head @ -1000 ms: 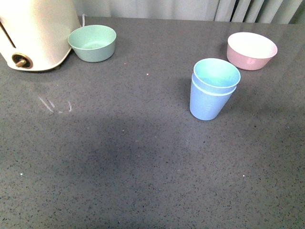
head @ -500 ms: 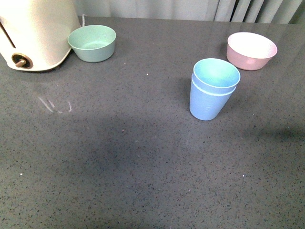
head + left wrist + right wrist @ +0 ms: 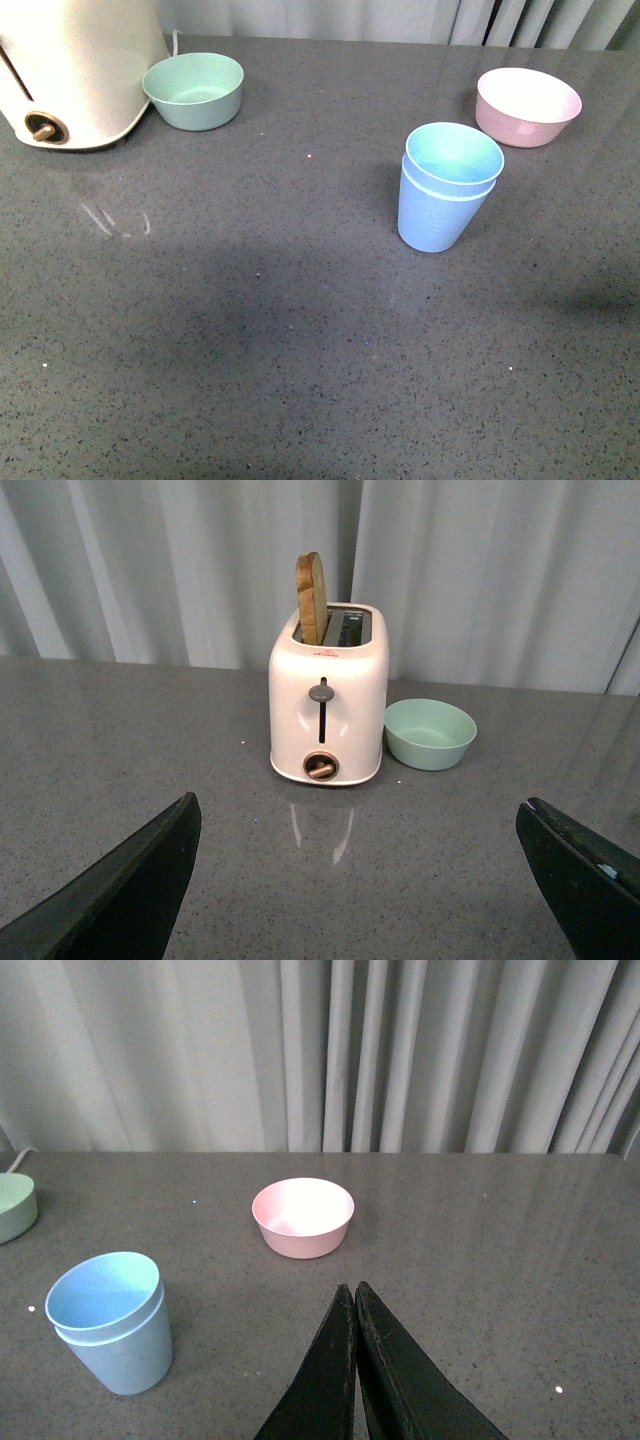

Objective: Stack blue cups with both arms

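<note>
Light-blue tapered plastic tumblers (image 3: 446,186) sat nested, upright, well apart from both grippers, stacking apparently finished. Right gripper (image 3: 356,1310) held nothing, fingers pressed together; left gripper (image 3: 360,880) likewise empty, fingers spread wide, probably released.

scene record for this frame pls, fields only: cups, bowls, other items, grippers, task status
cups: two blue cups nested in one upright stack on the table
bowls: mint-green bowl beside the toaster; pink bowl behind the stack, apart from it
other: cream toaster with a bread slice standing in a slot
left gripper: open, empty
right gripper: shut, empty, off the stack
task status: stacking looks done
</note>
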You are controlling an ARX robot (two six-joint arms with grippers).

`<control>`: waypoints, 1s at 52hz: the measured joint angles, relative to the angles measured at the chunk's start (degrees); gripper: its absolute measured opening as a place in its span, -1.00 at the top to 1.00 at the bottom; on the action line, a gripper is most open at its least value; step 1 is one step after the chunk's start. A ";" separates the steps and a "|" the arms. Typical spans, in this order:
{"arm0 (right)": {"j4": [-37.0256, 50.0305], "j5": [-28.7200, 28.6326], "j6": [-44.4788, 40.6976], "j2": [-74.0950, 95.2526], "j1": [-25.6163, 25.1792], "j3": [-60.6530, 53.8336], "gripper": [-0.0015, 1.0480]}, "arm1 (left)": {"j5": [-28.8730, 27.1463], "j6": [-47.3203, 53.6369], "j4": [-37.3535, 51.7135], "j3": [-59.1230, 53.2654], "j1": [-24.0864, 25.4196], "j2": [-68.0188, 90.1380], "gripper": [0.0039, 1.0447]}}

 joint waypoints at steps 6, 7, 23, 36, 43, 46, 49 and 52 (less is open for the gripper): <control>-3.65 0.00 0.00 -3.87 0.02 0.00 0.96 | 0.00 0.00 0.00 0.00 0.00 0.00 -0.83; -4.37 0.00 0.00 -4.55 0.02 0.00 0.96 | 0.00 -0.02 0.00 0.00 0.00 0.00 -0.83; -11.85 0.00 0.00 -12.09 0.00 0.00 0.96 | 0.00 -0.02 0.00 0.00 0.00 0.00 -0.83; -22.91 0.09 0.00 -21.18 0.02 0.02 0.96 | -0.02 -0.02 0.00 0.00 0.00 0.00 -0.83; -24.22 0.02 0.00 -24.11 0.02 0.02 0.96 | 0.00 0.00 0.00 0.00 0.00 0.00 -0.83; -24.26 0.02 0.00 -24.13 0.02 0.02 0.96 | 0.00 0.00 0.00 0.00 0.00 0.00 -0.83; -24.26 0.02 0.00 -24.20 0.02 0.02 0.96 | 0.00 -0.02 0.00 0.00 0.00 0.00 -0.83; -24.26 0.02 -0.02 -24.20 0.02 0.02 0.89 | 0.00 0.00 0.00 0.00 0.00 0.00 -0.83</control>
